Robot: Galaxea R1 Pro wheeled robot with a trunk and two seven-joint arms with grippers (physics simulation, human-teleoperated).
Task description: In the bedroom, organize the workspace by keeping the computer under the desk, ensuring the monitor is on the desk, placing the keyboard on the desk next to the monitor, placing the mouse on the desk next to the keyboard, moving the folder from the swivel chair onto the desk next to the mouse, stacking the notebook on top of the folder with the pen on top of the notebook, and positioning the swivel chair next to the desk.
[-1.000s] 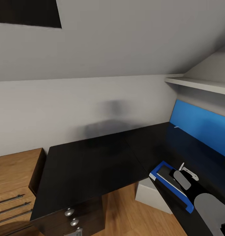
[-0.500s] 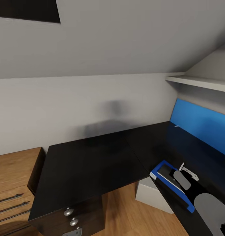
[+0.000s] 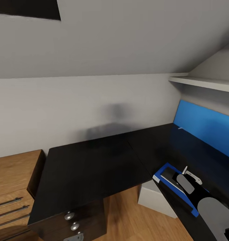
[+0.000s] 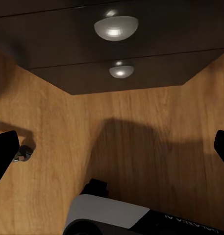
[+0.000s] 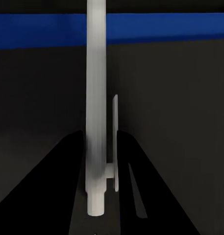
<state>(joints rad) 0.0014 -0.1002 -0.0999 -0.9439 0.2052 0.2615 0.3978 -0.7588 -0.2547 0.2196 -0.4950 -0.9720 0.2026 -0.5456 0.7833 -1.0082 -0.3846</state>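
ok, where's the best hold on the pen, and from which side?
On the plain barrel near its end, pinching across the thin shaft with the clip left free. The pen is a straight slim stick with a clip along one side. The right end effector appears to hold it at the clip end instead, with the clip between the barrel and the right finger: fingers flank the lower barrel and the pen runs out along their axis.

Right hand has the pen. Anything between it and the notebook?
Nothing visible. The pen sits in the right hand beside the notebook, whose visible top is bare; the arm hides the rest.
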